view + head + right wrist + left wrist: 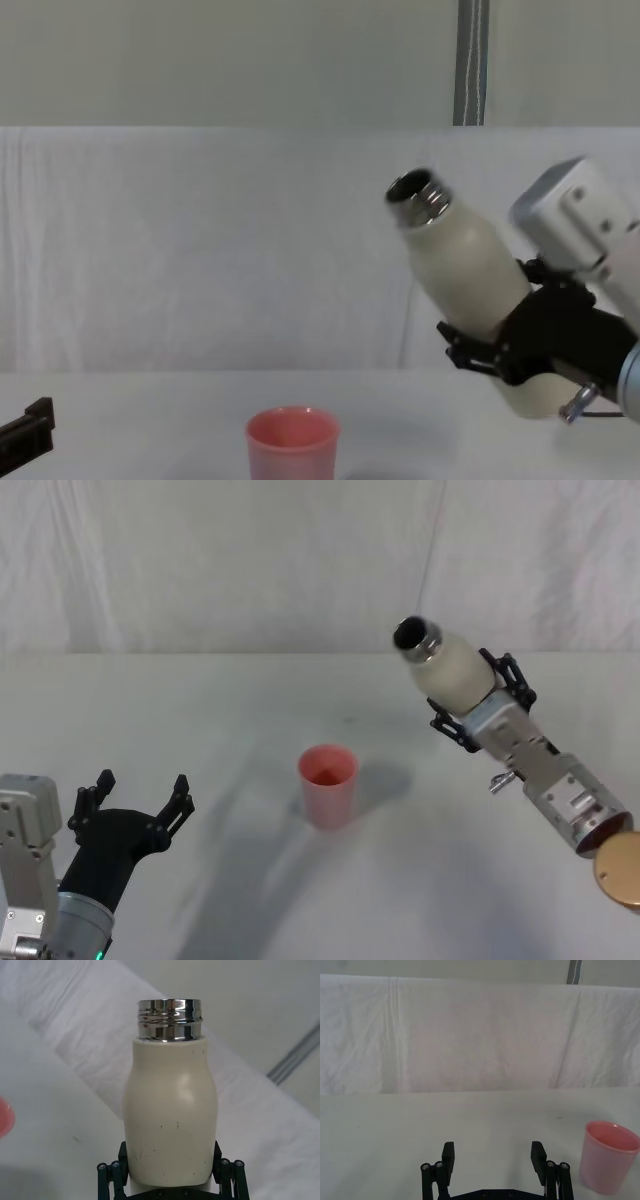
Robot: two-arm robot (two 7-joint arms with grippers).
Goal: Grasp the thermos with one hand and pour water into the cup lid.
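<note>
White draped counter (pixel 200 700). Right gripper (pixel 480 695) clamped on thermos (pixel 445 665), neck tilted toward 10 o'clock; cup lid (pixel 327 785) at 8 o'clock, well apart. Left gripper (pixel 135 800) spread wide, idle.

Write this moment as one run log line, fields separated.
right gripper: holds thermos lifted, tilted toward cup lid | left gripper: open, idle

A small pink plastic cup (pixel 328 784) stands alone mid-table, bare white cloth (pixel 250 700) all round it. To its right, a tilted cream-white steel-necked bottle (pixel 447 663) occupies the air, well apart.
</note>
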